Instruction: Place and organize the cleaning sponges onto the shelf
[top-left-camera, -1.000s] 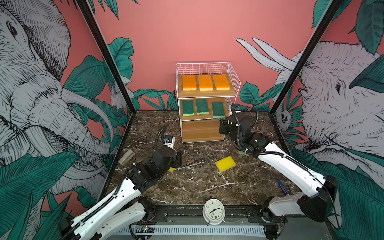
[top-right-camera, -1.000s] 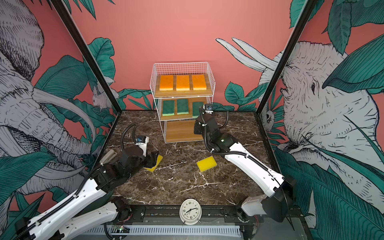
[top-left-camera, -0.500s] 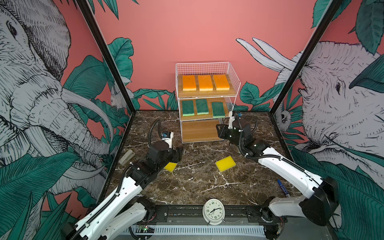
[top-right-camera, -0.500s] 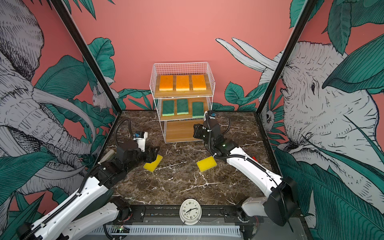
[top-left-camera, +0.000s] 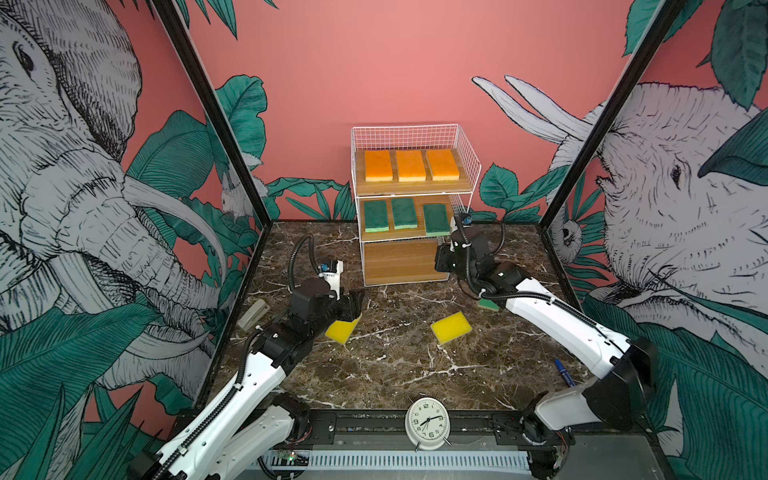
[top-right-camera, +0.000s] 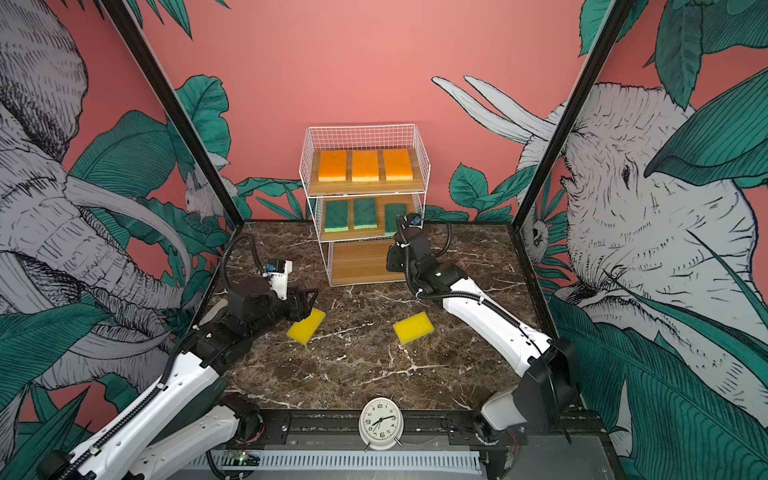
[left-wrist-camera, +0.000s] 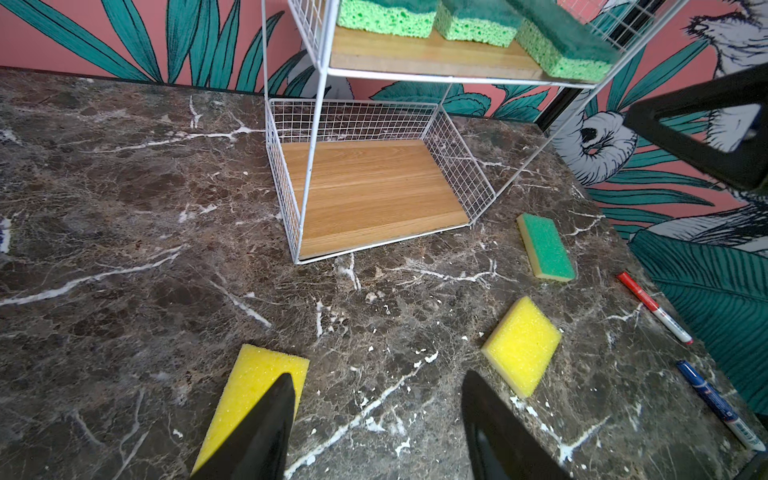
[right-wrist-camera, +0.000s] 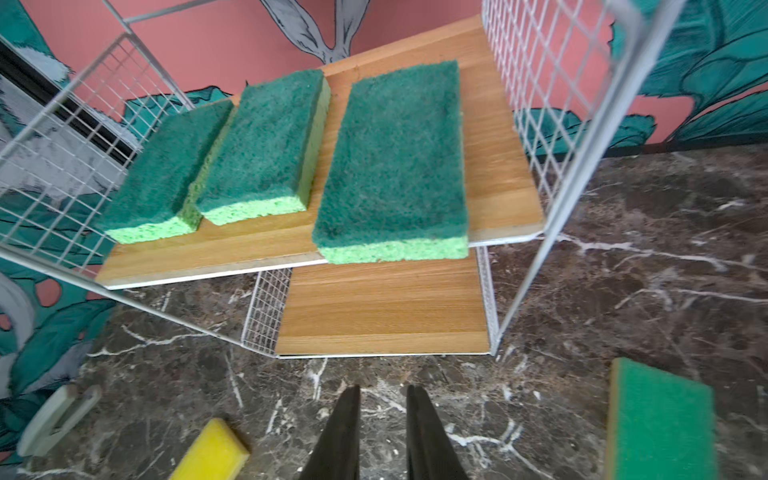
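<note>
On the top tier of the white wire shelf (top-left-camera: 415, 137), three orange sponges (top-left-camera: 410, 165) side by side. On the middle tier, three dark green sponges (top-left-camera: 404, 212), rightmost past the board's front edge. On the marble worktop (top-left-camera: 395, 374): a fourth green sponge (left-wrist-camera: 545, 249) near the shelf's right front corner, a right yellow sponge (top-left-camera: 451, 327), a left yellow sponge (top-left-camera: 341, 329). Left fingers (left-wrist-camera: 272, 419) apart, clamping nothing, one over that sponge's corner. Right fingers (right-wrist-camera: 345, 432) slightly apart, empty, just before the shelf.
</note>
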